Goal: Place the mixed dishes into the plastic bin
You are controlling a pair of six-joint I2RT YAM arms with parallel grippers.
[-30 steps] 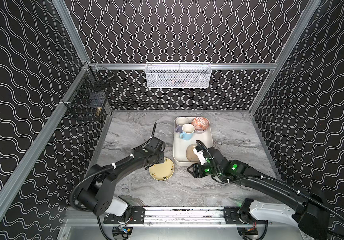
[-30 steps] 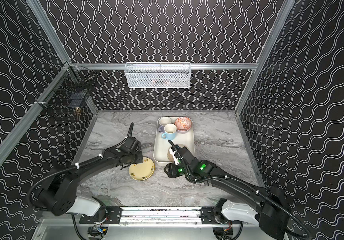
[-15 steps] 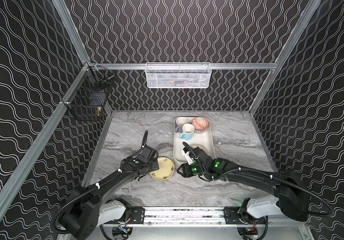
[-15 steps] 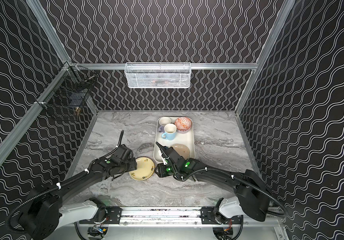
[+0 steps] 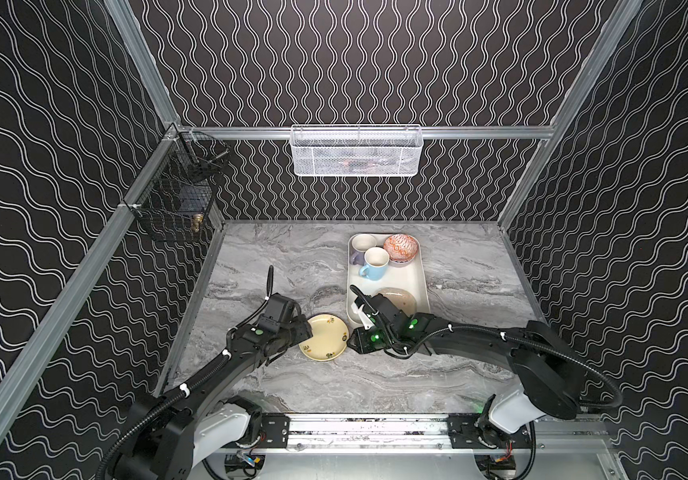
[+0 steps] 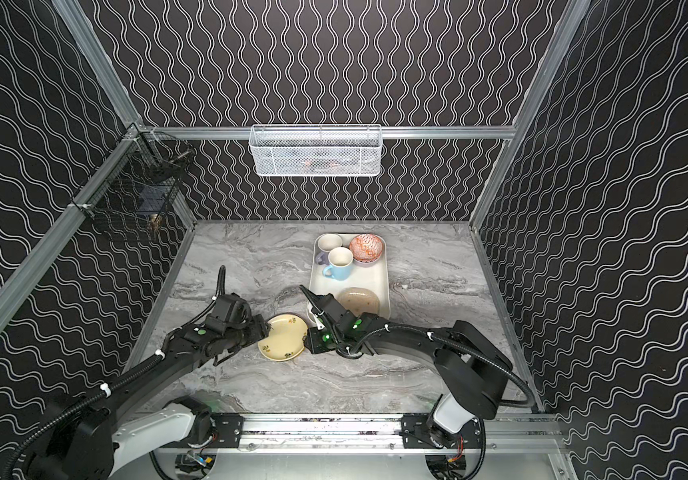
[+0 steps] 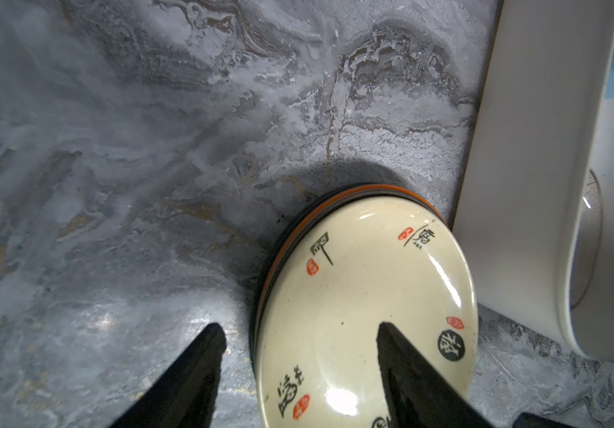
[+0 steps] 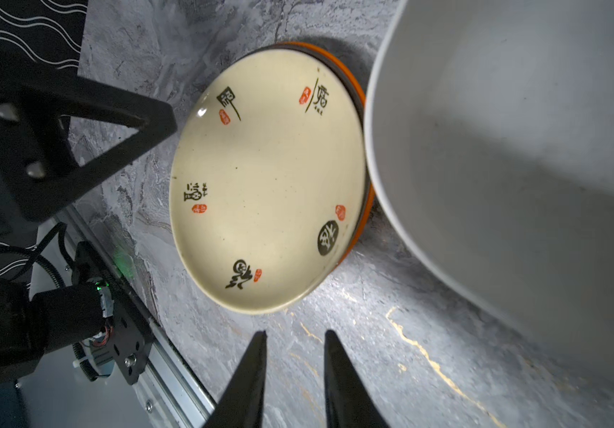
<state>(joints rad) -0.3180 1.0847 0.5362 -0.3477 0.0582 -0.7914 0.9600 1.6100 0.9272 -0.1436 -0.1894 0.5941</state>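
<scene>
A pale yellow plate (image 5: 324,336) (image 6: 283,343) tops a small stack on the marble table, with black and orange rims (image 7: 372,188) showing beneath it. The stack lies against the plastic bin's (image 5: 422,274) near left corner. My left gripper (image 7: 298,333) is open and straddles the plate's left rim, one finger over the plate and one over the table. My right gripper (image 8: 295,335) is low by the plate's right edge, narrowly open, with only table between its fingers. The bin holds a lilac mug (image 5: 361,247), a light-blue mug (image 5: 375,262), an orange-patterned bowl (image 5: 401,247) and a beige plate (image 5: 398,296).
A white wire-mesh basket (image 5: 356,151) hangs on the back wall. On the left rail hangs a black wire basket (image 5: 176,208). The bin's wall (image 8: 501,129) stands close beside my right gripper. The metal base rail (image 5: 367,428) runs along the table's front edge.
My right gripper left the bin, swung left and down to the plate's right edge, and its jaws narrowed. My left gripper drew back to the plate's left rim and widened.
</scene>
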